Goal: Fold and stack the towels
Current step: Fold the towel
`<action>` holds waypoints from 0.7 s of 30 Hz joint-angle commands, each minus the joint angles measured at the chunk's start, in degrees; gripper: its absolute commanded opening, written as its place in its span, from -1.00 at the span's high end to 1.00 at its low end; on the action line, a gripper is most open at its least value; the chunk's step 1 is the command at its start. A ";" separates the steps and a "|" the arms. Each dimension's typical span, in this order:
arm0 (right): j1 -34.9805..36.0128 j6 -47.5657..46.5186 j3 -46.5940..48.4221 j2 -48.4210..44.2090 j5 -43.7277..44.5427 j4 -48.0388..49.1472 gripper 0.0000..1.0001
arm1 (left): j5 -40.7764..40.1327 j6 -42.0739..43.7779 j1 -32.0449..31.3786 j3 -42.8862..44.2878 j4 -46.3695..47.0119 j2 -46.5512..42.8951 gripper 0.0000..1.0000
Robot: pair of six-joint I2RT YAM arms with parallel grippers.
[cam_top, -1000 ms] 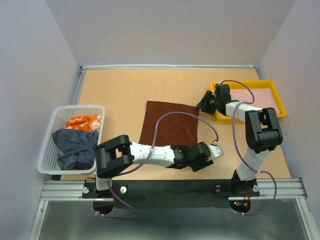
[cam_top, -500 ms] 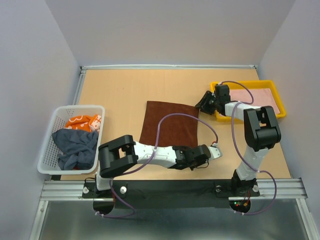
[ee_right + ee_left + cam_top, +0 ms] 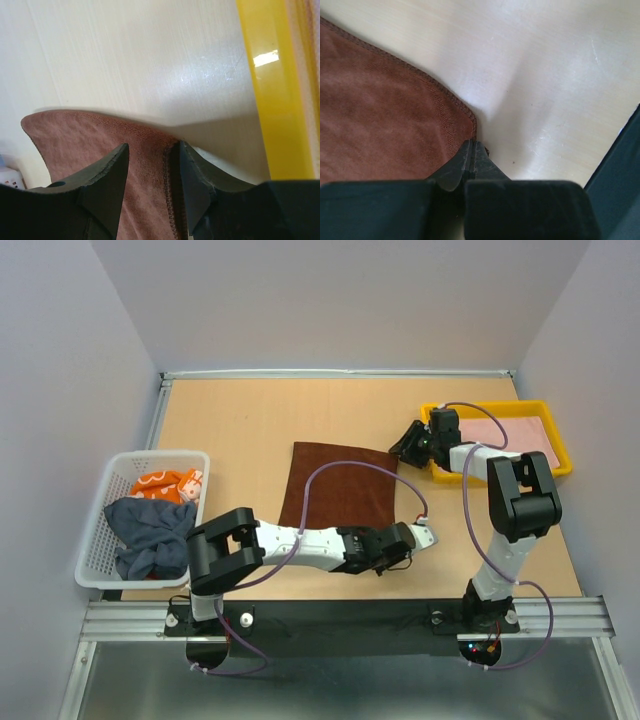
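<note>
A reddish-brown towel (image 3: 340, 490) lies flat in the middle of the table. My left gripper (image 3: 392, 533) is low at its near right corner. In the left wrist view the jaws are pressed together on that corner, so the left gripper (image 3: 471, 146) is shut on the towel (image 3: 380, 110). My right gripper (image 3: 401, 449) is at the far right corner. There its fingers (image 3: 107, 170) stand apart, the gripper (image 3: 152, 150) open with the towel's hemmed corner (image 3: 145, 165) between them. A dark navy towel (image 3: 150, 535) and an orange patterned towel (image 3: 165, 483) lie bunched in the basket.
The white mesh basket (image 3: 100, 575) stands at the left edge. A yellow tray (image 3: 560, 455) holding a pink cloth (image 3: 520, 435) sits at the right, just behind the right gripper; its rim (image 3: 265, 75) shows close in the right wrist view.
My left gripper has slid in to the towel's near right corner and closed on it. The right gripper has stayed at the far right corner.
</note>
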 commanded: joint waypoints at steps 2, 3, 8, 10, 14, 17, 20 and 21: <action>-0.19 1.21 0.27 1.06 -0.03 2.95 -0.01 | -0.62 -0.93 0.26 -0.19 -0.38 -4.57 1.00; -0.27 1.56 0.18 1.15 -0.29 3.04 -0.01 | -0.53 -0.93 0.26 -0.19 -0.38 -4.75 1.00; -0.19 2.09 -0.53 1.58 -1.52 4.36 -0.01 | -0.09 -2.86 0.26 0.16 -0.91 -5.45 1.00; -0.19 2.44 -0.35 2.20 -2.13 4.62 -0.01 | 0.00 -3.12 0.26 -0.02 -0.91 -5.63 1.00; -0.27 3.23 -0.09 2.64 -2.75 5.33 -0.01 | 0.70 -3.13 0.26 0.07 -1.26 -5.10 1.00; -0.27 2.97 -0.35 1.59 -2.93 5.33 -0.01 | 0.44 -3.39 0.26 0.25 -1.52 -4.93 1.00; -0.19 2.97 -1.66 -0.17 -1.88 5.24 -0.01 | -0.09 -3.39 0.26 0.25 -1.52 -5.10 1.00; -0.19 3.06 -2.10 -0.87 -1.26 5.06 -0.01 | -0.53 -3.39 0.26 0.33 -1.52 -5.19 1.00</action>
